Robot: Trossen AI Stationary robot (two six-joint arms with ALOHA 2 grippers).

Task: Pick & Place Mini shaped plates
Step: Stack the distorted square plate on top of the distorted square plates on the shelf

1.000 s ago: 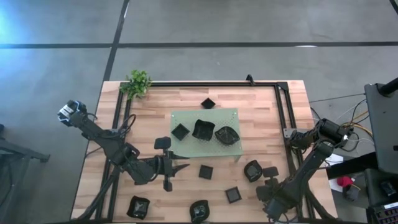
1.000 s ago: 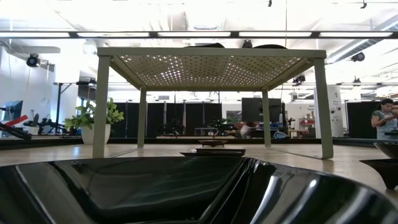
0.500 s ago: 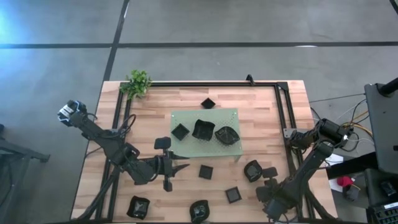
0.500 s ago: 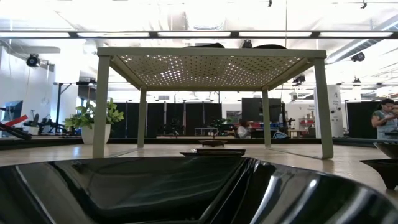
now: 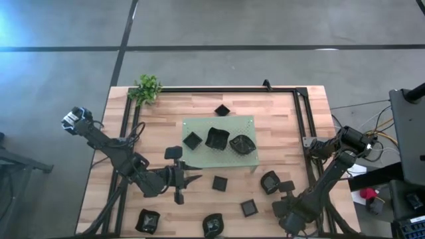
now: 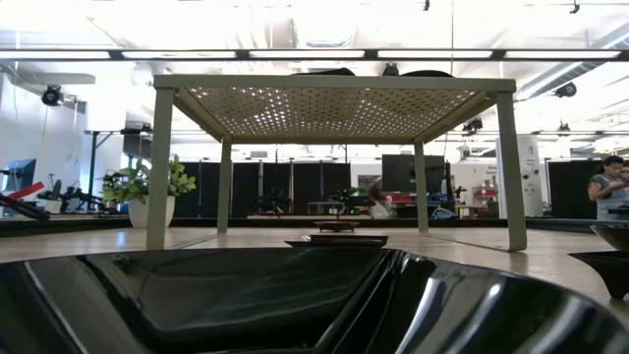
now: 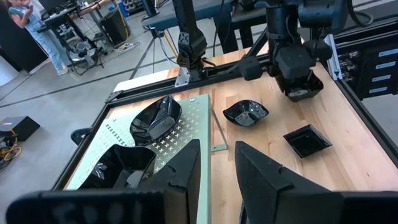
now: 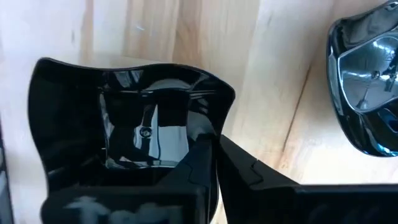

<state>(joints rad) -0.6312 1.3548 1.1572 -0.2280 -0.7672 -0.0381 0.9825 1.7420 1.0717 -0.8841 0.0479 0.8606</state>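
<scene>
From above, a light green mat (image 5: 220, 139) is seen at the middle of the wooden desk (image 5: 279, 119), with three mini shaped plates (image 5: 216, 139) lying on it. More black plates are scattered on the bare wood: one beyond the mat, several along the near side. A small plant (image 5: 147, 88) stands at the far left corner. The left hand (image 5: 192, 178) is stretched over the desk just beside the mat's near left corner, its fingers apart and holding nothing. The right hand (image 5: 287, 188) is set low at the near right, beside a round plate (image 5: 269, 181).

At desk level, the mat is seen raised on legs, and a large glossy plate (image 6: 295, 300) fills the foreground.

In the left wrist view, the left fingers (image 7: 186, 171) are spread, with the mat and its plates ahead.

In the right wrist view, the right fingers (image 8: 202, 158) are pressed together, clamped on the rim of a square plate (image 8: 134, 118); the round plate lies just beside.
</scene>
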